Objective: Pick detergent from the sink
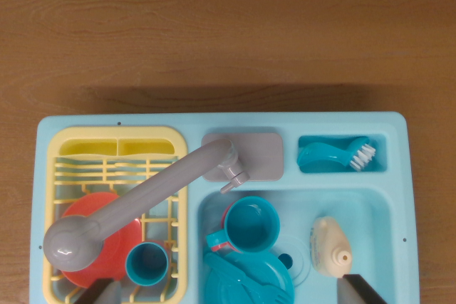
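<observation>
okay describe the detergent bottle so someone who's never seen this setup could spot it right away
Find the light blue toy sink unit, then its basin on the wrist view's right. The detergent bottle lies there, beside the drain: the only cream-coloured thing among teal dishes.

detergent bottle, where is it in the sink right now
In the wrist view the cream detergent bottle lies in the sink basin at its right side, right of the teal cup.

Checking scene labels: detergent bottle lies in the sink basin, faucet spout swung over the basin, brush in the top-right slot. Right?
One error: in the wrist view the faucet spout is swung over the yellow rack, not the basin. The rest holds: the detergent bottle lies in the basin and the brush sits in the top-right slot.
</observation>
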`<act>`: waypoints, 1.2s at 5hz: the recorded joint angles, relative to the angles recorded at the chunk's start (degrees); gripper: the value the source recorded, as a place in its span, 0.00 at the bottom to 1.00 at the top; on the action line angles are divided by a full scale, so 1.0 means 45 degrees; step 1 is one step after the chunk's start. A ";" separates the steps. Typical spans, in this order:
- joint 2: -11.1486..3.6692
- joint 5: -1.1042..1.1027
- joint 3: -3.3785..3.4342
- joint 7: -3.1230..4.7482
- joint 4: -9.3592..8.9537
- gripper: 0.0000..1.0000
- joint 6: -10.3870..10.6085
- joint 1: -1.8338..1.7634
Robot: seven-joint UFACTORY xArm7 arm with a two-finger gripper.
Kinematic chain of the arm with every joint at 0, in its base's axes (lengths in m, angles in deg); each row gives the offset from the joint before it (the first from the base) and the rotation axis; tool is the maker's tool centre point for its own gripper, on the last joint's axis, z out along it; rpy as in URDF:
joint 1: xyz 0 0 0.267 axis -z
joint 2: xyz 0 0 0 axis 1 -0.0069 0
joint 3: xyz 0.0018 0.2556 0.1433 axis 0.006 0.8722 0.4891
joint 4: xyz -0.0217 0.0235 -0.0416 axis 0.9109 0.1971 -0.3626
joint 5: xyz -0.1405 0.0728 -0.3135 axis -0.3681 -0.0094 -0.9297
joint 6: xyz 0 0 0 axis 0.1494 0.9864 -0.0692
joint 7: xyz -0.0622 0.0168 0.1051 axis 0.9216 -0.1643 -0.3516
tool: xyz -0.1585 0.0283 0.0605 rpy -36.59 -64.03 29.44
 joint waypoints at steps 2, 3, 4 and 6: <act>-0.0025 0.0012 -0.0019 0.0043 -0.0080 0.00 0.0096 0.0011; -0.0025 0.0012 -0.0019 0.0043 -0.0080 0.00 0.0096 0.0011; -0.0073 0.0035 -0.0055 0.0125 -0.0230 0.00 0.0274 0.0031; -0.0138 0.0065 -0.0104 0.0235 -0.0433 0.00 0.0518 0.0059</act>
